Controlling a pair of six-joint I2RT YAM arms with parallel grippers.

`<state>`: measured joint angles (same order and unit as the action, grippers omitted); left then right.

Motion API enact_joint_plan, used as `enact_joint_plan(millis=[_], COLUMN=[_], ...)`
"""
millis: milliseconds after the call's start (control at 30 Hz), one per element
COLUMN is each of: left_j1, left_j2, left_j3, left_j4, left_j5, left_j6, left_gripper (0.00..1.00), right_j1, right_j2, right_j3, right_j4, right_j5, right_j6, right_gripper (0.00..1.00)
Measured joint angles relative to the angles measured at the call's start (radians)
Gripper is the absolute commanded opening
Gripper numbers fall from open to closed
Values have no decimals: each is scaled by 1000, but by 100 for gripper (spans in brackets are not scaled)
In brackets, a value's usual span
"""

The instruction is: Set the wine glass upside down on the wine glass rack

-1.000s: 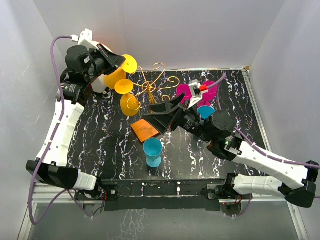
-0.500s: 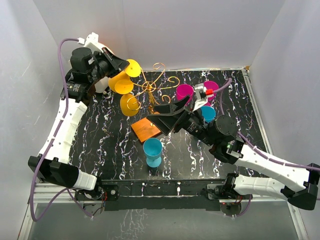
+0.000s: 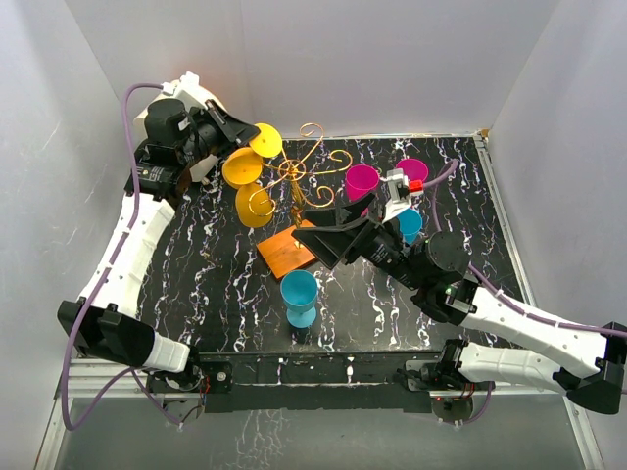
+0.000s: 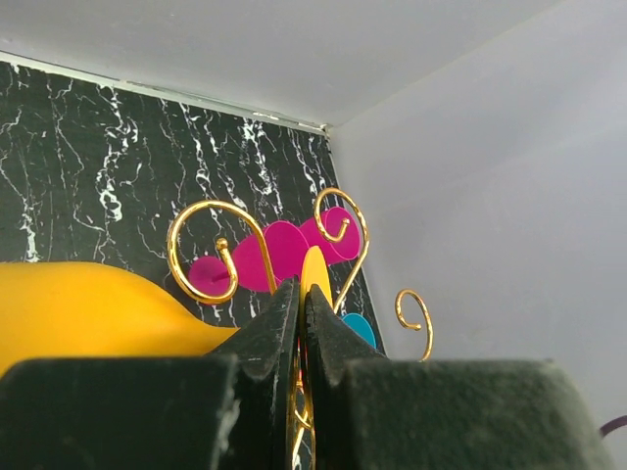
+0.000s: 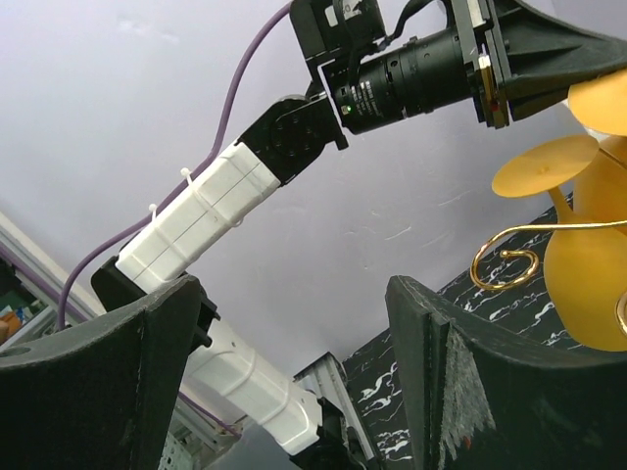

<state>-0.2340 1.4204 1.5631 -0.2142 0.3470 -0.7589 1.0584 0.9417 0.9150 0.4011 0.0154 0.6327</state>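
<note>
My left gripper (image 3: 245,134) is shut on the foot of a yellow wine glass (image 3: 265,140) and holds it in the air just left of the rack's top. In the left wrist view the jaws (image 4: 302,304) pinch the thin yellow foot (image 4: 315,272), and the bowl (image 4: 88,313) bulges to the left. The wine glass rack (image 3: 299,168) is gold wire with scroll arms on an orange-brown base (image 3: 284,255). A second yellow glass (image 3: 253,206) hangs on its left arm. My right gripper (image 3: 318,233) is open and empty beside the base.
A blue glass (image 3: 299,296) stands near the front centre. Two magenta glasses (image 3: 361,181) and another blue one (image 3: 407,223) stand at the back right. White walls close in on the left, back and right. The right wrist view shows the left arm (image 5: 211,211) and a gold scroll (image 5: 505,262).
My left gripper has carried the yellow glass to the right, closer to the rack's top. My right arm has shifted slightly to the right and stays open.
</note>
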Motion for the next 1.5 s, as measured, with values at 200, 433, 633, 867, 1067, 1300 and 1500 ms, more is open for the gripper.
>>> enact_joint_plan(millis=[200, 433, 633, 867, 1067, 1300, 1500], left_j1=[0, 0, 0, 3, 14, 42, 59], left_j2=[21, 90, 122, 131, 151, 183, 184], left_j3=[-2, -2, 3, 46, 64, 64, 55], left_j4=[49, 111, 114, 118, 130, 132, 150], left_j5=[34, 63, 67, 51, 41, 26, 39], left_j6=[-34, -87, -95, -82, -67, -48, -49], left_gripper=[0, 0, 0, 0, 0, 0, 0], right_j1=[0, 0, 0, 0, 0, 0, 0], right_j2=[-6, -10, -13, -13, -8, 0, 9], right_j3=[-26, -28, -28, -28, -27, -27, -27], right_j4=[16, 20, 20, 18, 16, 15, 15], right_j5=[-7, -7, -8, -14, -15, -22, -27], right_j6=[10, 10, 9, -2, -15, -29, -30], right_gripper=[75, 75, 75, 75, 75, 75, 76])
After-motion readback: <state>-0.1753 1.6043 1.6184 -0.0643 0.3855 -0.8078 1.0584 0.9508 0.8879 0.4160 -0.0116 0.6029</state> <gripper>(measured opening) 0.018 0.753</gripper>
